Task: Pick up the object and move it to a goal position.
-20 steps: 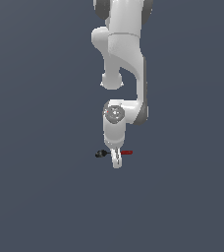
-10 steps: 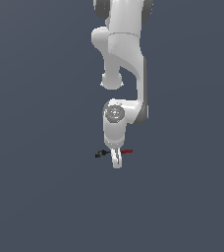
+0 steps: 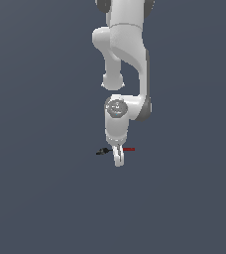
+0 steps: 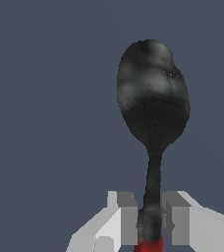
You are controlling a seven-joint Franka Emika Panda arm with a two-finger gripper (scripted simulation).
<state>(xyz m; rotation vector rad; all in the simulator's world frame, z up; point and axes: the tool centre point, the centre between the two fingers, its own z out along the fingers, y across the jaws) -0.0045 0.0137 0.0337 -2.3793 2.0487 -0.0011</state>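
The object is a tiny tool lying crosswise in my gripper (image 3: 118, 158). In the exterior view its black head (image 3: 102, 151) sticks out toward that view's left and its red handle (image 3: 129, 149) toward the right. The wrist view shows the object (image 4: 153, 103) close up: a dark spoon-like head on a thin shaft, with a bit of red at the base. My gripper (image 4: 151, 219) is shut on the object's shaft, with the grey pads (image 4: 127, 219) pressing it from both sides. The white arm hangs down from above.
A plain dark grey-blue surface (image 3: 45, 198) fills both views, with no other objects, edges or goal marker visible.
The gripper and the held object have risen slightly in the exterior view over the last second. The grip looks unchanged.
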